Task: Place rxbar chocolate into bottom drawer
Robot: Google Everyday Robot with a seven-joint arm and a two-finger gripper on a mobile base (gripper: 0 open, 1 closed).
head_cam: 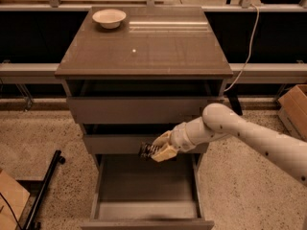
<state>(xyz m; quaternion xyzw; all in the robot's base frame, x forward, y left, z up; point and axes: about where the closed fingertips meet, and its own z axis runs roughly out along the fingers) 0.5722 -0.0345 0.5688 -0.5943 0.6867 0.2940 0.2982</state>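
The gripper (153,151) hangs above the back of the open drawer (144,188), closed on the bar (145,150), which juts out toward the drawer's left side. The bar sits high over the drawer floor and close against the middle drawer (120,143) just above the drawer's rear. Letting go here risks the bar clipping that front, tumbling, or slipping behind the drawer's back wall. The grip looks like it catches one end only, so the bar may swing or drop early while descending.
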